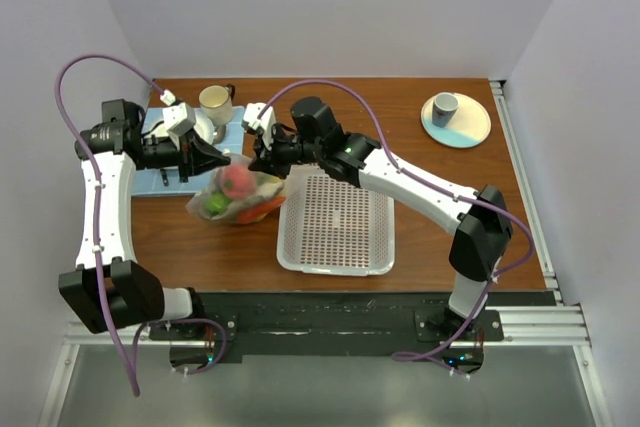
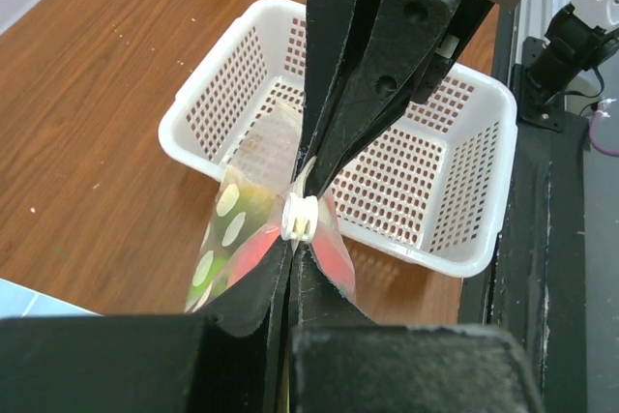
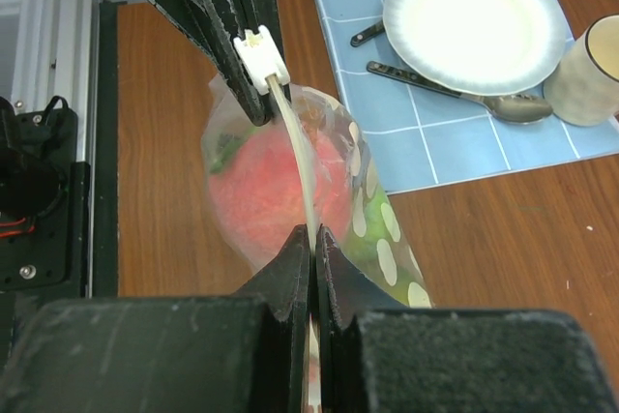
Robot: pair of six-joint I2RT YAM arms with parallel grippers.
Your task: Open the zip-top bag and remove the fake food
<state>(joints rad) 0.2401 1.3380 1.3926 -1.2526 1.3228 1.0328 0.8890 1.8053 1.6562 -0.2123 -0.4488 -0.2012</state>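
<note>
**Overhead view.** The two arms meet over the left half of the wooden bench (image 1: 400, 117), their hands facing each other across the top of the zip-top bag (image 1: 237, 197). The left hand (image 1: 220, 158) reaches in from the left and the right hand (image 1: 256, 159) from the right. The bag hangs beneath and between them, just beside the left wall of the white perforated basket (image 1: 335, 222). Whether the bag's bottom rests on the bench cannot be told.

**Right wrist view.** The right hand's fingers (image 3: 290, 268) are pressed together on the white zip strip (image 3: 300, 157). The strip runs taut from them up to the white slider (image 3: 263, 53). The slider sits at the tips of the left hand, which is clamped on that end of the strip. Whether the seam has parted cannot be told.

**Left wrist view.** The left hand's fingers (image 2: 261, 287) are closed, with the slider just past their tips. The right hand comes down onto the same seam from above.

**Contents.** The fake food (image 1: 240, 187) lies wholly inside the bag. A red-pink round fruit (image 3: 271, 191) fills the upper part, with a green piece (image 3: 360, 229) beside it behind the white oval dots. An orange-red piece (image 1: 262, 209) shows at the lower right.

**Surroundings.** A blue tiled placemat (image 3: 435, 147) carries a white plate (image 3: 474, 21), a spoon (image 3: 503, 105) and a cream mug (image 3: 590, 70). A second plate (image 1: 470, 127) at the far right corner bears a small grey cup (image 1: 445, 107).
</note>
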